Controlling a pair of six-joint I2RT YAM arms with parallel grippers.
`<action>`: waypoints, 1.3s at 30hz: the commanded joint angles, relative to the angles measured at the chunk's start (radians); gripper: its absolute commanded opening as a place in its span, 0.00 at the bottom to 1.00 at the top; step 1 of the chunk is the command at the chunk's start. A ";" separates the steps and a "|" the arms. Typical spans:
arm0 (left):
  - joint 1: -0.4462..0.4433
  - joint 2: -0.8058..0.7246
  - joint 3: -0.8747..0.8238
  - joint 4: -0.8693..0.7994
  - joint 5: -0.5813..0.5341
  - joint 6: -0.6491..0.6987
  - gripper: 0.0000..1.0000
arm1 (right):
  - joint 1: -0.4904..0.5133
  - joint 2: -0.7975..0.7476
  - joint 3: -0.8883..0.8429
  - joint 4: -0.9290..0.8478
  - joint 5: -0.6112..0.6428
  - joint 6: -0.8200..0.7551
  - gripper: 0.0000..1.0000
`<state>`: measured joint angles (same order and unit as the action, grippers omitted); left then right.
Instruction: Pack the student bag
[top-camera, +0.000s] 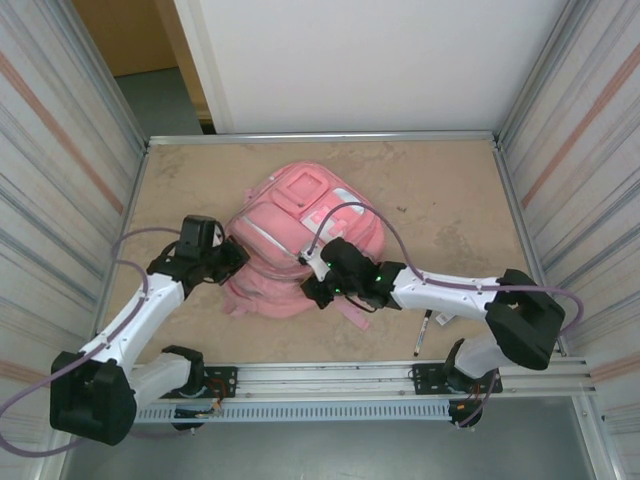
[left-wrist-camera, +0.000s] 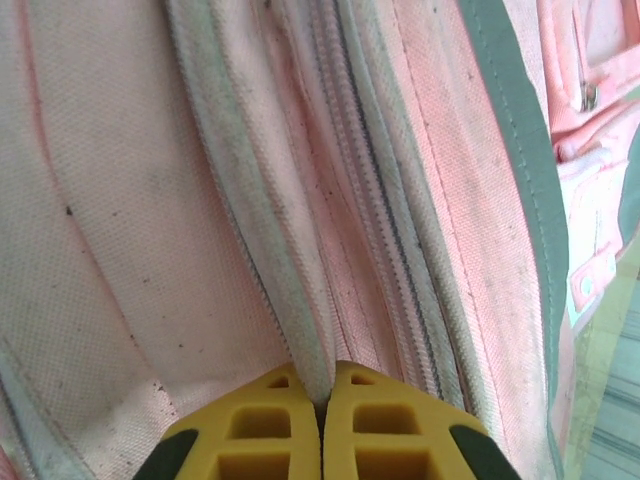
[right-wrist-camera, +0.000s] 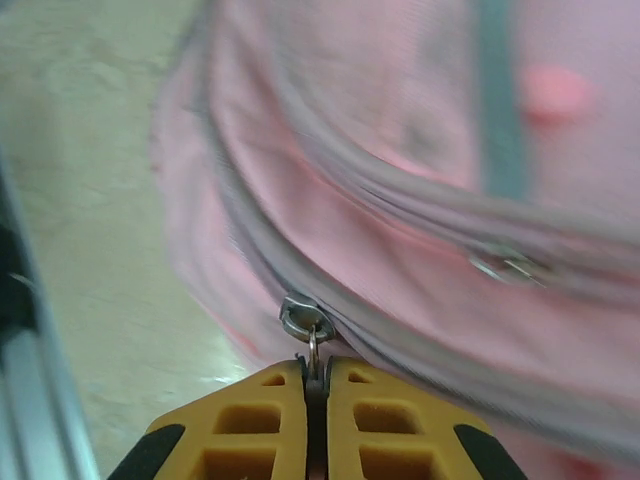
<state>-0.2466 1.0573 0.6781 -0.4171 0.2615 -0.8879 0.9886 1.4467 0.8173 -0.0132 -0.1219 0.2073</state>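
at the student bag (top-camera: 290, 215), left jaws clamp piping (left-wrist-camera: 268, 262), right jaws clamp zip-pull (right-wrist-camera: 312, 348).

Pink student bag (top-camera: 288, 212) lying flat, front side up, mid-scene.
Its zip pockets and white patch face upward. The top end points far and the pink straps trail from the near edge. Grey piping lines the slightly soiled seams.
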 joint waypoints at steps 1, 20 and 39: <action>0.044 0.027 0.017 -0.003 -0.054 0.108 0.00 | -0.088 -0.035 -0.034 -0.160 0.165 -0.001 0.08; 0.069 0.073 0.054 -0.108 0.111 0.324 0.00 | -0.426 -0.041 -0.041 -0.205 0.108 0.004 0.25; -0.082 0.160 0.285 -0.246 -0.135 0.167 0.40 | -0.344 -0.299 -0.024 -0.222 0.063 -0.085 0.53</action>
<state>-0.3256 1.1828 0.9127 -0.5926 0.2062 -0.7086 0.6300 1.1370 0.7383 -0.2245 -0.0425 0.1478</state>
